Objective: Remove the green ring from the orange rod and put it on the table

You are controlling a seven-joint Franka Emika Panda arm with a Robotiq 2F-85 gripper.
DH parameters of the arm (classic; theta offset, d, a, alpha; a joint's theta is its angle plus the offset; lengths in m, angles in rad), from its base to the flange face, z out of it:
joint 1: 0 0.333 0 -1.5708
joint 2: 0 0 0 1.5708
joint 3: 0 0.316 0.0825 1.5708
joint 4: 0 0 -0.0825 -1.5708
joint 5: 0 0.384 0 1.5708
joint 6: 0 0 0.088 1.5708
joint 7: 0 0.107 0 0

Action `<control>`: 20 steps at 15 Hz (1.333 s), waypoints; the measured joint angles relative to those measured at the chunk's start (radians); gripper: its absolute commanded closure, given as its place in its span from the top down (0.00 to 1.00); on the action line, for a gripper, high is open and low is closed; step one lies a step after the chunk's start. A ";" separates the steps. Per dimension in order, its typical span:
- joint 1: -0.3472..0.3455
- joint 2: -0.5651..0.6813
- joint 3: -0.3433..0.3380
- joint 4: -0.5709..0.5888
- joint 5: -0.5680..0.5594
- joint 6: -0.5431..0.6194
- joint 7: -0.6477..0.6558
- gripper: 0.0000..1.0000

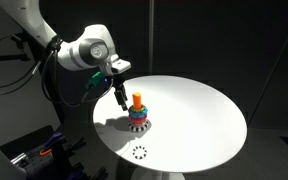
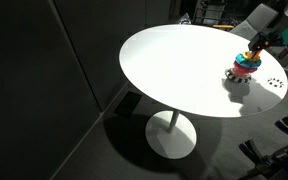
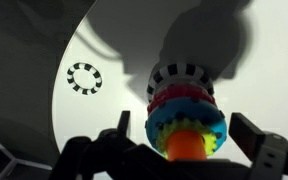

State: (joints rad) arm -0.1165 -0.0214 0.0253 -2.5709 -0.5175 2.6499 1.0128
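Finding one: the small, donut-shaped, toothed plastic green ring (image 3: pixel 208 141) sat threaded on the short, upright, cylindrical bright-orange rod (image 3: pixel 187 148). It was uppermost in the stack. Below it on the rod I noted a scalloped cyan ring (image 3: pixel 189 124), a red ring (image 3: pixel 182 101) and, at the rod's foot, the round black-and-white patterned base (image 3: pixel 180 75).

Finding two: the hand (image 1: pixel 118 93) hung just beside the rod, near the level of its top, fingers pointing down. I recorded it as spread wide and holding nothing. In the wrist view its two dark fingers stood to either side of the rod, apart from the stack.

Handling, in my judgement: the green ring looked light, rigid and glossy, so probably slippery under the pads. I would grip it across its outer rim on opposite sides of the rod, then draw it straight up the rod. A tilted pull could bind it, or lift the light base along with it.

The large, round, plain white matte surface (image 1: pixel 204 110) bore a flat dashed circle (image 1: pixel 139 152), well apart from the rod.
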 measured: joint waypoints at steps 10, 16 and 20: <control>0.023 0.083 -0.062 0.029 -0.155 0.069 0.166 1.00; 0.023 0.099 -0.062 0.054 -0.224 0.090 0.248 1.00; 0.023 0.110 -0.064 0.063 -0.278 0.104 0.306 1.00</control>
State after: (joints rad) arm -0.0935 0.0882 -0.0390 -2.5084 -0.7957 2.7536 1.3193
